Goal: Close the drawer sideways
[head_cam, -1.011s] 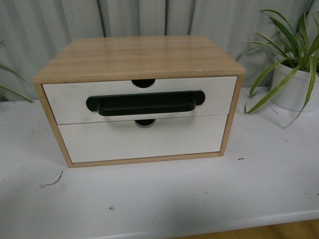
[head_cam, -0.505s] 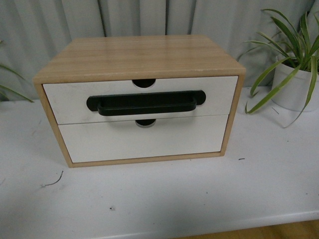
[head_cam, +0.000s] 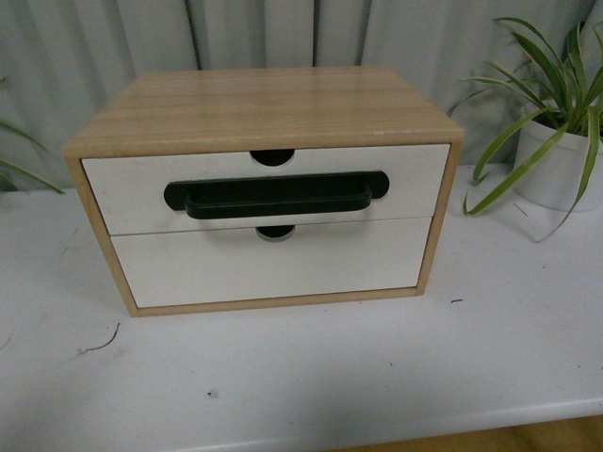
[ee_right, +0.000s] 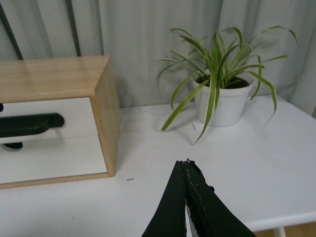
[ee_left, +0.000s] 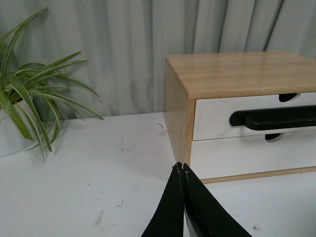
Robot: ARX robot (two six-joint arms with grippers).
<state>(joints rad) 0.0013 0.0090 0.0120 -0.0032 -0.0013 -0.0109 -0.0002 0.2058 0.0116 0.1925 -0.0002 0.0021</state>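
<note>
On tabletop: drawer (head_cam: pixel 266 186) pushed in flush, well apart from both jaws.
Left gripper (ee_left: pixel 183 167): jaws clenched, empty.
Right gripper (ee_right: pixel 185 163): jaws clenched, empty.

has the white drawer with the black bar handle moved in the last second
No. The white-fronted drawer with the black bar handle sits at the same place against the light wood cabinet frame, its front level with the frame edge in all three front views.

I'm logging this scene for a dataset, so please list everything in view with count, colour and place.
Cabinet: one, light wood, middle of the table.
Drawer: one, white with black handle, upper slot, looks shut.
Lower drawer: one, plain white, no handle.
Potted plants: two, green in white pots, one right of the cabinet, one left.
Table: one, white.
Curtain: grey, behind.
Left gripper: black, shut, empty.
Right gripper: black, shut, empty.
</note>
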